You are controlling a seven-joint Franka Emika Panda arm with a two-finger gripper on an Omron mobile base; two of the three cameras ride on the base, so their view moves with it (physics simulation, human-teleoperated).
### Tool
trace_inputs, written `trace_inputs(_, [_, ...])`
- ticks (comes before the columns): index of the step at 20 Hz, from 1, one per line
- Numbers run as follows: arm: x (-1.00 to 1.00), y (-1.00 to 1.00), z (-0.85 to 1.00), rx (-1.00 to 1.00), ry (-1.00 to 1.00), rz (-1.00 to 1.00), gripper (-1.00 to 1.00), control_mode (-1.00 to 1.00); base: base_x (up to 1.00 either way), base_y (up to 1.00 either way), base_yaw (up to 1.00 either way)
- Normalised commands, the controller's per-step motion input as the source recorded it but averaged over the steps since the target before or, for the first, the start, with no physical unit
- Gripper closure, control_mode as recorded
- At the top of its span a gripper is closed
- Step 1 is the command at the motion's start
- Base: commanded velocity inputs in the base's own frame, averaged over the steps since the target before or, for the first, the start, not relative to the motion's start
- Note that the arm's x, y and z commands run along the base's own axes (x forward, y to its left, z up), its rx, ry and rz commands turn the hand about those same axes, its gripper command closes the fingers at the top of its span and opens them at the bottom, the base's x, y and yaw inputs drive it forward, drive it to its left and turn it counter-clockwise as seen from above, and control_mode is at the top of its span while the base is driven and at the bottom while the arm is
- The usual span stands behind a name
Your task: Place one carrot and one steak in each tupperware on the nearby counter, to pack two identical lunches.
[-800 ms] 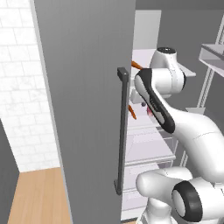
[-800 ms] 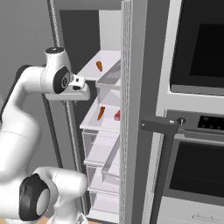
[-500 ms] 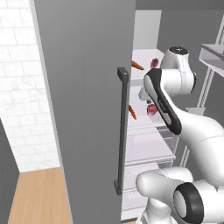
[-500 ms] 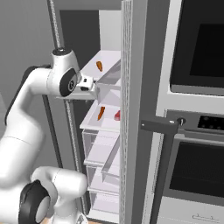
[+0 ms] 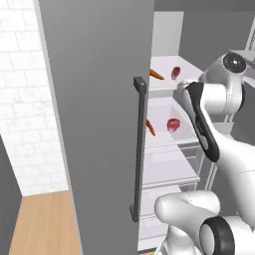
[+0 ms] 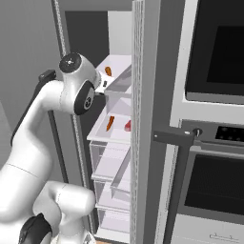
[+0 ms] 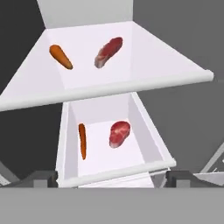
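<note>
Fridge shelves point(image 7: 131, 89): two carrots point(image 7: 61, 57), two steaks point(image 7: 109, 51); hand point(image 7: 112, 177) wide, empty; risk: clipping upper shelf edge on reach.

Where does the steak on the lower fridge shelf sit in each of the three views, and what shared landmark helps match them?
Left base view: the lower steak lies right of centre, beside the arm.
Right base view: lower steak, a red sliver at the fridge's right edge.
Hand view: lower steak, lower centre.
Landmark: the lower carrot lies to its left on the same shelf.
</note>
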Motion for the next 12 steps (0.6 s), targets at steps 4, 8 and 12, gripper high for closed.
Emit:
trace_inputs(4, [0.64, -0.10, 0.91, 0.19, 0.03, -0.22, -1.00, -1.00, 0.00, 0.00, 0.00])
trace_inputs(8, [0.45, -0.18, 0.38, 0.10, 0.03, -0.07, -1.00, -1.00, 0.00, 0.00, 0.00])
trace_inputs(12, [0.29, -0.16, -0.08, -0.01, 0.00, 0.00, -1.00, -1.00, 0.00, 0.00, 0.00])
